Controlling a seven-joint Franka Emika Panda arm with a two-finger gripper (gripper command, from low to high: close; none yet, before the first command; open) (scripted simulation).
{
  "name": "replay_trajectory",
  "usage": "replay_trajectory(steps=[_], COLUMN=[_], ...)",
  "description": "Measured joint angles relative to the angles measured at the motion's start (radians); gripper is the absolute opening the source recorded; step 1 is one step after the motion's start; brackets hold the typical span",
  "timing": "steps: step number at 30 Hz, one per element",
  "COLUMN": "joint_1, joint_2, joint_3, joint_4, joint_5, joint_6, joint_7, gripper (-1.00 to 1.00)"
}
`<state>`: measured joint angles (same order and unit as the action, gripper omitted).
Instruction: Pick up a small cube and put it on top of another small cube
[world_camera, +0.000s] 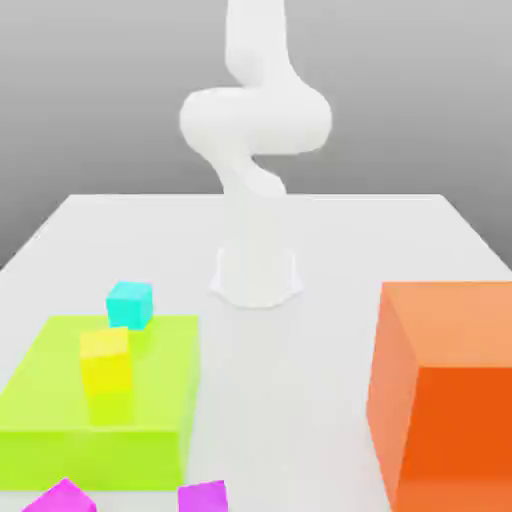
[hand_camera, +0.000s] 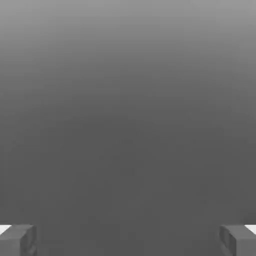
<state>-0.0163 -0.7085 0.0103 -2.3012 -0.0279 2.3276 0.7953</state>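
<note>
The task had not visibly begun: the white robot arm (world_camera: 255, 130) stood reared up at the far middle of the pale grey table (world_camera: 400, 230), well apart from every block, and nothing was held. In the hand view the two grey fingertips (hand_camera: 17, 240) sat at opposite edges of the picture with only blank grey between them, so the jaws of the gripper (hand_camera: 128, 241) were spread wide and empty. Two small bright magenta cubes lay at the near edge of the table, partly cut off by the exterior view's frame: one magenta cube (world_camera: 203, 496) just in front of the near corner of the wide flat lime-green block (world_camera: 60, 410), the other magenta cube (world_camera: 60, 497) toward the exterior view's left; which of the two was meant to be picked up could not be told. The small plain yellow cube (world_camera: 106, 360) rested on top of the lime-green block, upright and bare on its upper face. A small cyan cube (world_camera: 130, 304) sat just behind it, at the far edge of the green block. A huge orange block (world_camera: 445, 390) filled the exterior view's right, apart from the rest. By my judgement everything was left to do: reaching a magenta cube, closing on it, lifting it and setting it on the yellow one.
</note>
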Motion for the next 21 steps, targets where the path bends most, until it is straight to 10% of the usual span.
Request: replay_trajectory(steps=[21], joint_1=[-0.079], joint_2=[0.766], joint_3=[-0.012], joint_4=[-0.010], joint_5=[-0.093], joint_6=[0.231], joint_7=[-0.144], gripper=[0.00])
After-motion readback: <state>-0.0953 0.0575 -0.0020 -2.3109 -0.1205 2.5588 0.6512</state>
